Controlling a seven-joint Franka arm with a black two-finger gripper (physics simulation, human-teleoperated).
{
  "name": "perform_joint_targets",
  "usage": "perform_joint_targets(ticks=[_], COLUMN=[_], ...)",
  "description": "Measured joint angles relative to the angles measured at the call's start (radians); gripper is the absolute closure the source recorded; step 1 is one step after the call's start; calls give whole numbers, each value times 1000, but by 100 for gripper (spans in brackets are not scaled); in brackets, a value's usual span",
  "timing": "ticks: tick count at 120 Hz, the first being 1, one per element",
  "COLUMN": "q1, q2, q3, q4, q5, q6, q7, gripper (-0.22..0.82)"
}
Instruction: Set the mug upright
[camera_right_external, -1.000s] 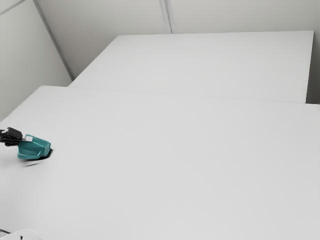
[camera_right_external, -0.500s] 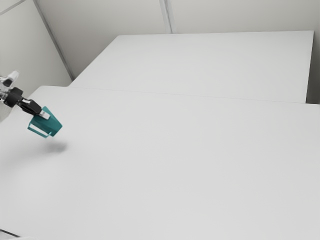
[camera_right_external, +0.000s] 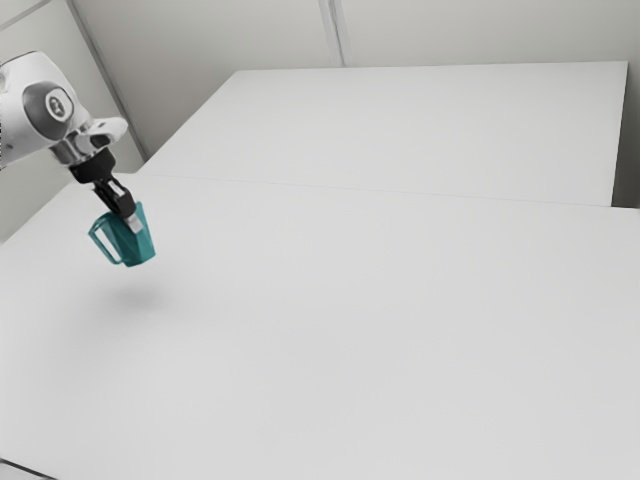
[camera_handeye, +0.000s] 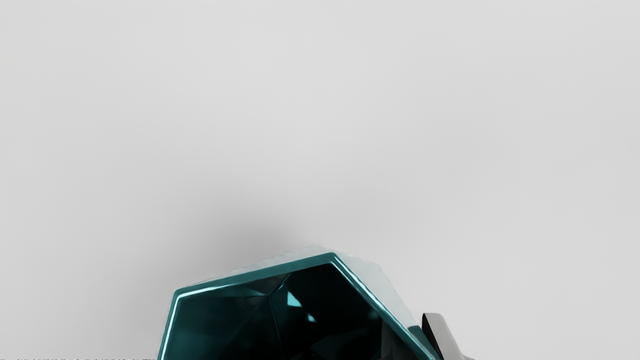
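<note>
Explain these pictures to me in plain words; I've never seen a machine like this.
The machine is a robot arm ending in a black two-fingered gripper, which works like a hand. One picture, the exterior view, is taken from beside the arm, which comes in from that view's left. The other is from a camera on the arm's hand, looking past the rim into the mug.

The gripper holds a teal mug by its wall. The mug hangs tilted above a white table, its mouth toward the gripper, and casts a soft shadow on the tabletop.
</note>
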Motion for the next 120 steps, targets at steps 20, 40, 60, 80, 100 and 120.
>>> perform_joint_targets(ticks=[20,40,60,80,100,120], q1=[-95,-182,-244,-239,-301,-344], q2=[-73,-128,-201,-251,-290,-326], q3=[0,0,3,2,2,0], q4=[-79,-150,-239,-302,-335,-401], q5=[67,127,168,205,266,303], q6=[58,100,133,148,154,179], q7=[-85,-173,-259,-337,-421,-502], gripper=[78,78,78,78,78,78])
